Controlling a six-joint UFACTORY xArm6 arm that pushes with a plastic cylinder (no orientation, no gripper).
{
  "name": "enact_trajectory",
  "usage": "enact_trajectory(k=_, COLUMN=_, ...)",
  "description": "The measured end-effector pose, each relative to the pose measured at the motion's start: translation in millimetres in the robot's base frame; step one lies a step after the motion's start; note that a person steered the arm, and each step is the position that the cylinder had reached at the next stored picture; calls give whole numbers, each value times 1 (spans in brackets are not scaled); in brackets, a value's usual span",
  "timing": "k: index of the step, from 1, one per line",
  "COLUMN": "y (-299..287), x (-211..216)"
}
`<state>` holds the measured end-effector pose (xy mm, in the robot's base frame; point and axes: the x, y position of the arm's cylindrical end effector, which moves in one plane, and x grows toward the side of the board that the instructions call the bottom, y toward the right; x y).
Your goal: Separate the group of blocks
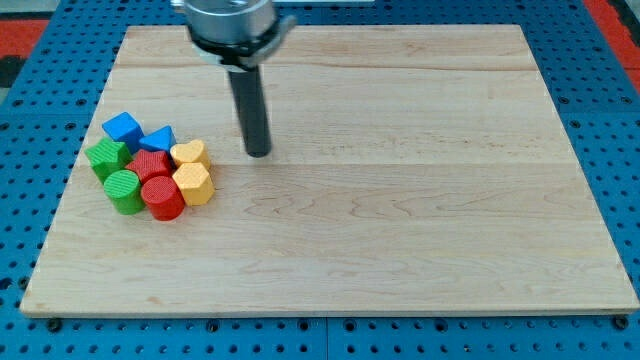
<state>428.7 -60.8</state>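
Observation:
Several blocks sit packed together at the view's left on the wooden board (400, 200): a blue cube (122, 128), a blue triangular block (158, 138), a green star-shaped block (106, 156), a green cylinder (124, 190), a red star-like block (152, 165), a red cylinder (163, 197), a yellow heart-like block (189, 153) and a yellow hexagonal block (193, 183). They touch one another. My tip (258, 153) rests on the board to the right of the group, about a block's width or more from the yellow blocks, touching none.
The board lies on a blue perforated table (30, 110). The arm's grey mount (232, 25) hangs over the board's top edge.

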Motion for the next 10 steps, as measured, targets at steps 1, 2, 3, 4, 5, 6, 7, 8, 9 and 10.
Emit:
enact_trajectory(k=1, y=7, x=12)
enact_trajectory(k=2, y=35, x=98)
enact_trajectory(k=3, y=-36, x=150)
enact_trajectory(k=4, y=-147, x=166)
enact_trajectory(k=5, y=-220, x=123)
enact_trajectory(k=6, y=-195, x=69)
enact_trajectory(k=7, y=-112, x=50)
enact_trajectory(k=8, y=-103, x=19)
enact_trajectory(k=9, y=-70, x=7)
enact_trajectory(k=10, y=1, x=-2)
